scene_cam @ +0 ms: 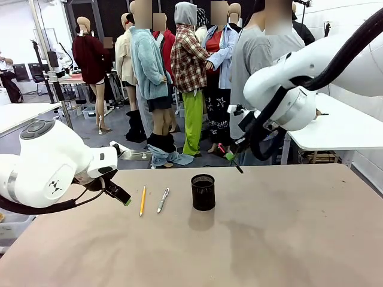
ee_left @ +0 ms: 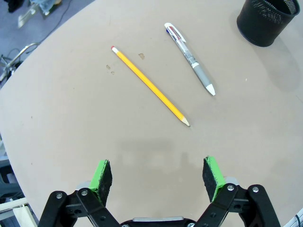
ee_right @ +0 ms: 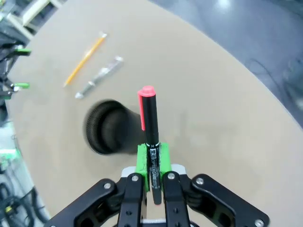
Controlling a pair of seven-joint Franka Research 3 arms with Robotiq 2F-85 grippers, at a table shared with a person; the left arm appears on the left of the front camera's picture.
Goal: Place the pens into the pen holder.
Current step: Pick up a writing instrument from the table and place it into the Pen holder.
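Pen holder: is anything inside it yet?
Nothing rises above the rim of the pen holder, but its dark inside hides the bottom. The pencil and silver-white pen lie on the table apart from it. The right gripper holds the red-ended dark pen.

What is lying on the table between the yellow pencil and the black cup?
The silver-white pen lies there, between the yellow pencil and the black cup, clearest in the front view.
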